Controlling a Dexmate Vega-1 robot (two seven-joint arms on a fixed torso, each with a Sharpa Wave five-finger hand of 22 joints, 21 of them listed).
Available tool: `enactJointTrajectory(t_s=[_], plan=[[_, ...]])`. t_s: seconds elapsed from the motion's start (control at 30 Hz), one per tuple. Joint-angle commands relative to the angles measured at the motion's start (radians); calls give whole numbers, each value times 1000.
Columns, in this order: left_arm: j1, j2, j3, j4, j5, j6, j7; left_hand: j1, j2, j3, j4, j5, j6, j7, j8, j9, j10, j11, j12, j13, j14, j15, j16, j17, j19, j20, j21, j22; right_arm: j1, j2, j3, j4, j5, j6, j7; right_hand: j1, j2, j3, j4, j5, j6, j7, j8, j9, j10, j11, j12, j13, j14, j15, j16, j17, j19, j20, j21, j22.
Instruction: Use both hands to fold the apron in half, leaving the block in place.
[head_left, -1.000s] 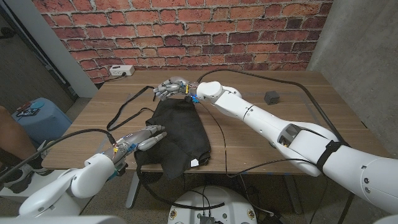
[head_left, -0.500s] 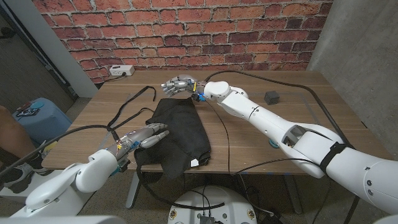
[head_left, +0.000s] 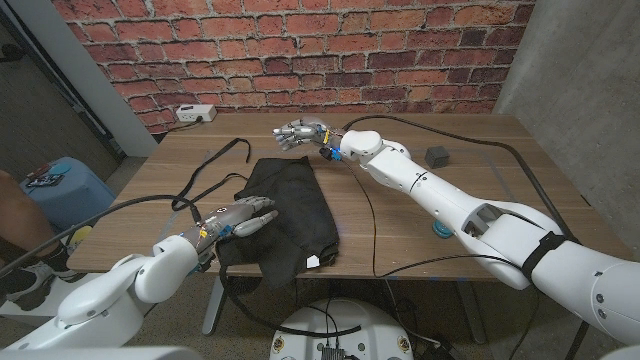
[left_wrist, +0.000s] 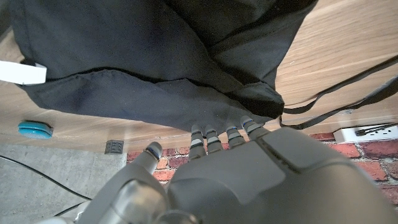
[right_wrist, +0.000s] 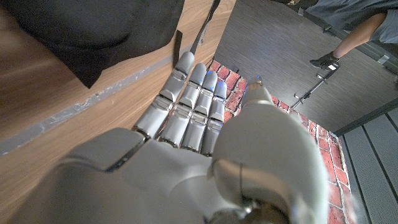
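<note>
The right hand (head_left: 303, 133) is seen lifted farther from the apron (head_left: 283, 215) than a second earlier, fingers loosely spread, holding nothing. The left hand (head_left: 238, 217) hovers fingers extended above the apron's left edge. The fold appears done; the block (head_left: 436, 157) sits apart, untouched.

Your apron (head_left: 287, 215) is black cloth, lying folded and bunched on the wooden table (head_left: 420, 215), with its near part draped over the table's front edge. A small white tag (head_left: 314, 262) shows on its near right corner. Its thin black straps (head_left: 210, 165) trail out in loops over the wood on the apron's far left side. Your block (head_left: 436, 156) is small, dark grey and squarish, and sits well apart from the apron, off to its far right.
</note>
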Motion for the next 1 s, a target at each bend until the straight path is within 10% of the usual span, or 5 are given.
enactJointTrajectory(t_s=[0.03, 1.0], plan=[[-33, 80, 64, 3, 42, 59, 10, 11, 3, 9, -1, -3, -6, -1, -2, 2, -10, -3, -2, 3, -5, 0, 2, 2, -1, -2, 1, 0, -27, -21, 36, -13, 39, -1, -22, -8, -1, 3, -1, -3, -3, 2, 5, -1, -7, 0, -3, 2, -9, -37, 3, 1, -2, -1, 0, 2], [-48, 186, 132, 31, 71, 121, 82, 10, 3, 17, 0, -5, -31, -3, -5, 2, -35, -3, -6, 3, -24, -4, -1, 2, -6, -7, 1, 1, -93, -72, 112, -42, 131, 24, -47, -40, 12, 3, 7, -4, -17, 0, 6, -5, -22, 6, -22, -12, -38, -25, 4, -18, -20, -3, -17, 2]])
